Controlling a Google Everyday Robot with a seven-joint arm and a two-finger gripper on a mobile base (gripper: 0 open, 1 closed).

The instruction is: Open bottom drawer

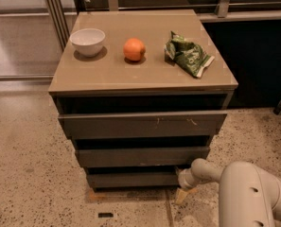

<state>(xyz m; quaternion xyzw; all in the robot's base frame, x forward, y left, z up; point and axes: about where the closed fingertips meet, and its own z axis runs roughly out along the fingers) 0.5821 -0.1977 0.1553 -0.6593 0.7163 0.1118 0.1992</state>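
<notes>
The bottom drawer (130, 178) is the lowest, narrowest dark grey-brown front of the cabinet, plain and without a handle. It sits just under the middle front (140, 156), with a dark gap above it. My gripper (183, 183) is low near the floor at the drawer's right end, at the end of my white arm (244, 188). A pale finger (181, 196) points down toward the floor beside the drawer's right corner.
The top drawer front (142, 124) with pale scratches juts out widest. On the cabinet top (107, 74) stand a white bowl (88, 40), an orange (134, 49) and a green chip bag (187, 54). Speckled floor lies all around; a dark wall stands at right.
</notes>
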